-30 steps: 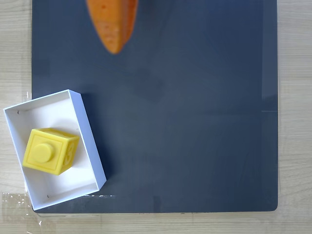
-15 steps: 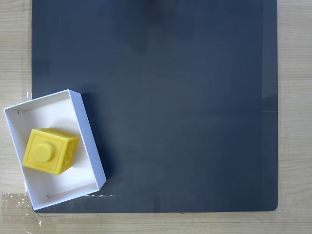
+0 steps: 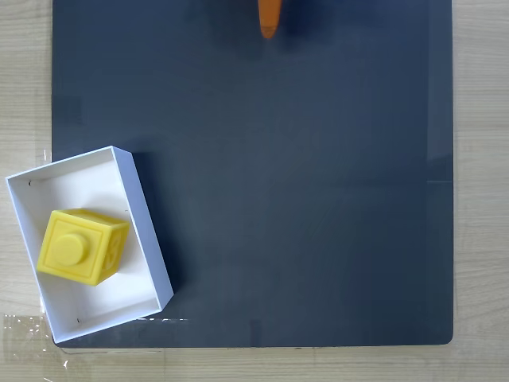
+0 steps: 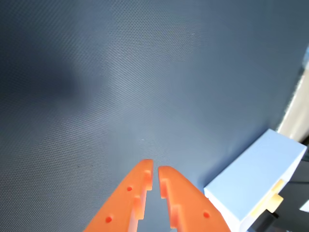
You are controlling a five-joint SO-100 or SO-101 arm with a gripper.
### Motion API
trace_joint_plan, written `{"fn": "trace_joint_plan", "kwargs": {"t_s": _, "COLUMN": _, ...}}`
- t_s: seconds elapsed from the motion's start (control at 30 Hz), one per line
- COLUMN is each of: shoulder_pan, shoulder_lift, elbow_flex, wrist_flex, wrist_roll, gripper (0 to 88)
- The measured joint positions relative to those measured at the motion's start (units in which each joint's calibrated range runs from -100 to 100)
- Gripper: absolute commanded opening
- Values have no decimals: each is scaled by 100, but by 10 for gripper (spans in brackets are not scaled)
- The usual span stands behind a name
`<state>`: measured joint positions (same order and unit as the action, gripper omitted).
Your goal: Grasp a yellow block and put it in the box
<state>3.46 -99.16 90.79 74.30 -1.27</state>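
Fixed view, looking straight down. A bright yellow plastic cube, the yellow block (image 3: 83, 246), rests inside the white, thin-walled, shallow rectangular box (image 3: 145, 239) at about 8 o'clock in the view. The upward face of the block carries a round raised stud within a square raised border; the side face turned toward 3 o'clock bears an embossed mark, too small to read. The block sits slightly rotated, near the box wall at 9 o'clock, and takes up roughly half the width of the box floor. The box itself lies skewed, partly on the dark grey mat (image 3: 302, 183) and partly on the pale wood-grain counter (image 3: 24, 95). The orange plastic claw (image 3: 270, 19) enters as a narrow tip at 12 o'clock, well apart from the box.

Wrist view. The two orange fingers of the claw (image 4: 155, 170) are nearly shut, with a thin slit between the tips and nothing held, above the bare mat.
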Motion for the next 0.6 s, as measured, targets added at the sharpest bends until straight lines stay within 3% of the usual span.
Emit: {"fn": "trace_joint_plan", "kwargs": {"t_s": 0.6, "shoulder_pan": -9, "shoulder_lift": 0, "elbow_flex": 72, "wrist_flex": 0, "wrist_roll": 0, "gripper": 14}}
